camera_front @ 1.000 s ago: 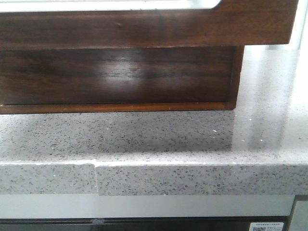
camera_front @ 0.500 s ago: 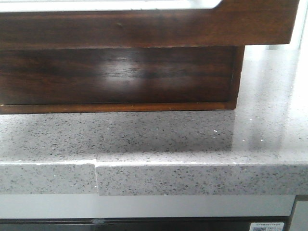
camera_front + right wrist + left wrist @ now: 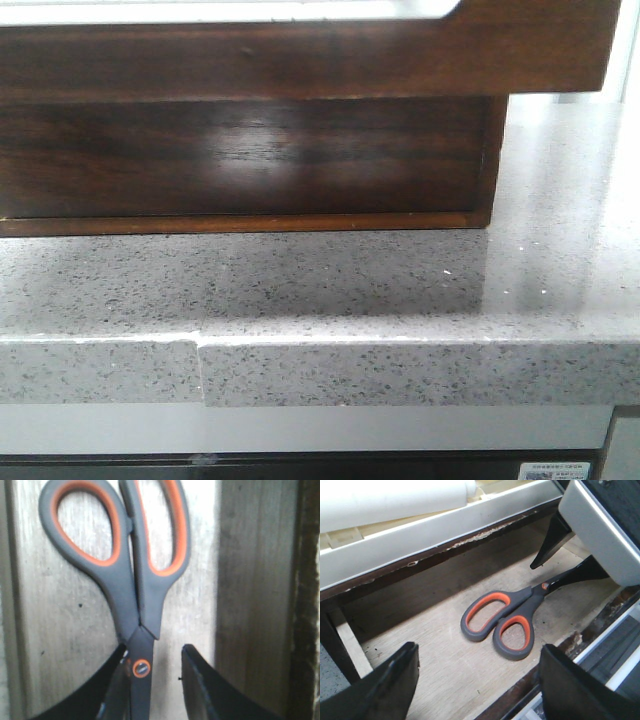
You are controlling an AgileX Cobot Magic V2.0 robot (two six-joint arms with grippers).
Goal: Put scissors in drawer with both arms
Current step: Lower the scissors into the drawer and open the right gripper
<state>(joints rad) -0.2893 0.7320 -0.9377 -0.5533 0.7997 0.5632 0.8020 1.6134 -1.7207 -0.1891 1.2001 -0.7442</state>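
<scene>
The scissors [image 3: 522, 604], grey with orange-lined handles, lie flat on the pale wooden floor [image 3: 435, 655] of the open drawer. In the front view only the drawer's glossy dark brown front [image 3: 300, 60] shows, with its long cutout at the top edge. My right gripper [image 3: 565, 572] is over the blades. In the right wrist view its fingers [image 3: 155, 650] stand apart on either side of the scissors [image 3: 135, 605] at the pivot. One finger is against the blade and there is a gap at the other. My left gripper [image 3: 479, 650] is open and empty, near the handles.
The drawer hangs out over a grey speckled counter [image 3: 400, 290] with a thick front edge [image 3: 300, 370]. Behind the drawer's back wall sits a white tray rim [image 3: 445, 530] with a white roll [image 3: 385, 500]. The drawer's dark side wall [image 3: 260, 580] runs beside the right gripper.
</scene>
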